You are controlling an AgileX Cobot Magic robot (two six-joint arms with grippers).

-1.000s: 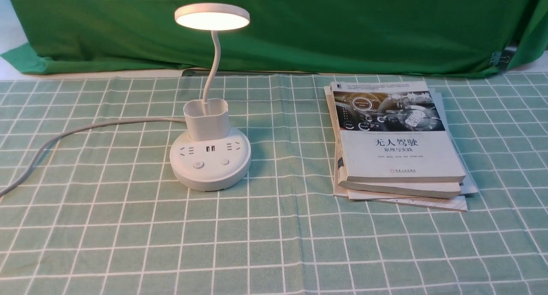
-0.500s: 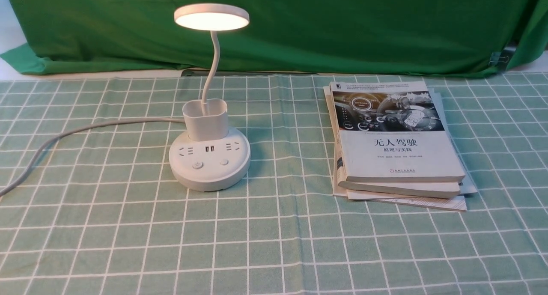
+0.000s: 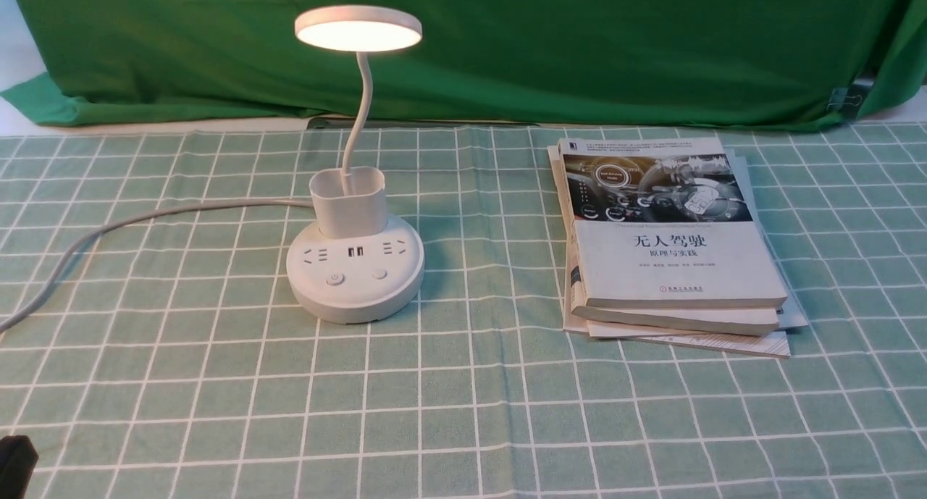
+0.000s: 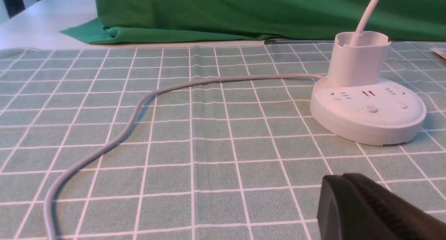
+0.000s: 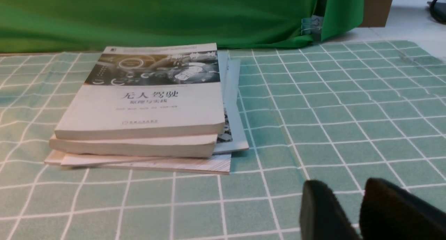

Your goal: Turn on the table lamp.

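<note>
The white table lamp (image 3: 355, 282) stands left of centre on the checked cloth, and its round disc head (image 3: 358, 28) glows. Its base carries two buttons (image 3: 335, 279) below the cup holder (image 3: 348, 202). In the left wrist view the base (image 4: 367, 114) lies well beyond my left gripper (image 4: 343, 179), whose black fingers are pressed together with nothing between them. A dark tip of that gripper (image 3: 13, 463) shows at the front view's lower left corner. My right gripper (image 5: 345, 189) hovers over bare cloth, slightly open and empty. It is out of the front view.
The lamp's grey cord (image 3: 108, 227) snakes off to the left across the cloth. A stack of books (image 3: 673, 238) lies to the right of the lamp and ahead of the right gripper. A green backdrop (image 3: 579, 50) hangs along the far edge.
The tip of my left gripper has come into the front view at the lower left corner. The lamp stays lit and nothing else has moved.
</note>
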